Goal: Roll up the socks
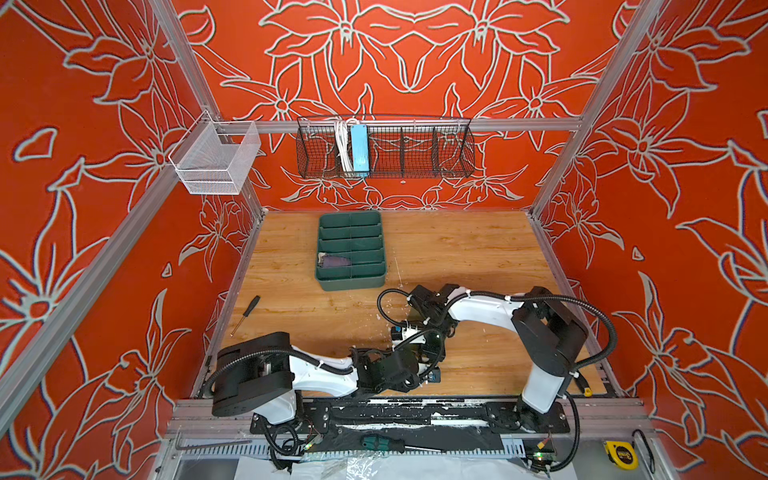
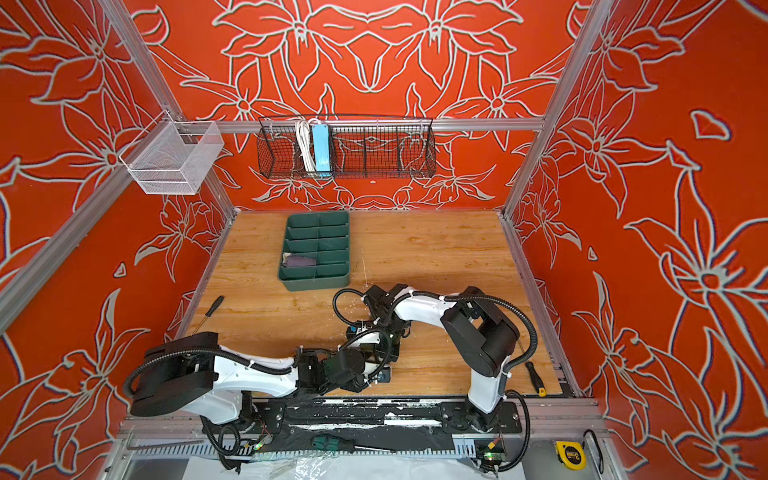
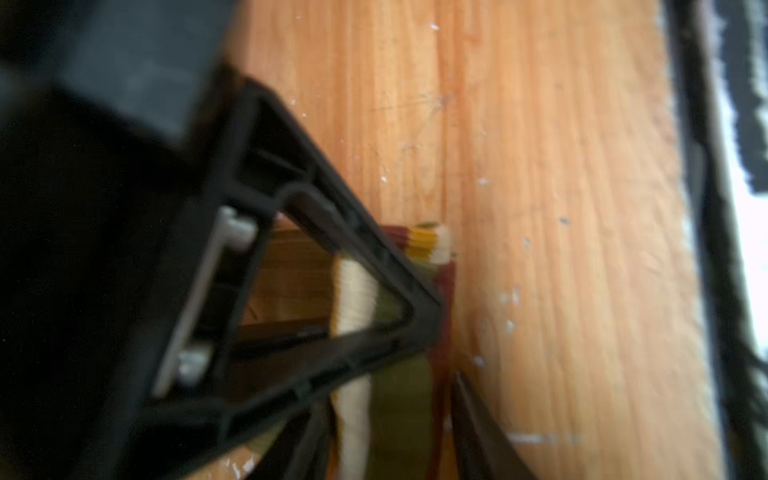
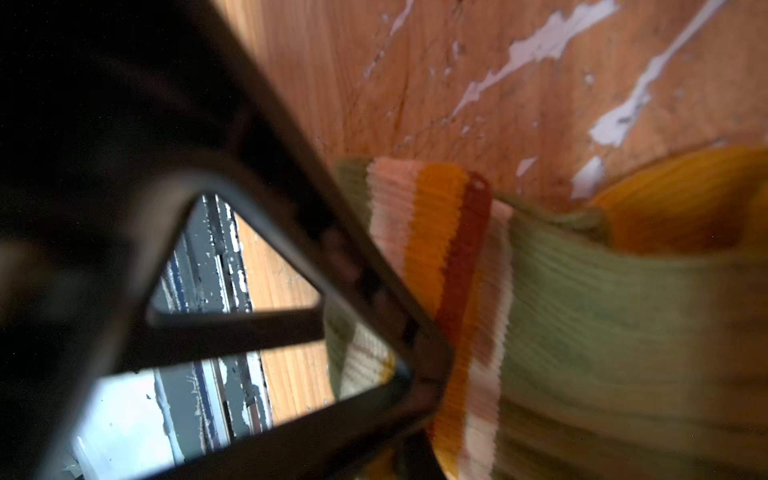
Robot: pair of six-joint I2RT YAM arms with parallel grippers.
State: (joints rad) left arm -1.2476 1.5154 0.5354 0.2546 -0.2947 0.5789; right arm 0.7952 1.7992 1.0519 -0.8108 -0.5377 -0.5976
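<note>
Olive green ribbed sock (image 4: 602, 311), striped cream, mustard and brown, is lying bunched at the tips of the right gripper (image 4: 432, 411); purple knit sock (image 1: 336, 262) is resting well apart from it.

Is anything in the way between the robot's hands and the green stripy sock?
Nothing visible is. The right gripper is shut on the olive sock at its striped cuff, and the left gripper has its fingers either side of that sock. Only wooden table shows around them.
</note>
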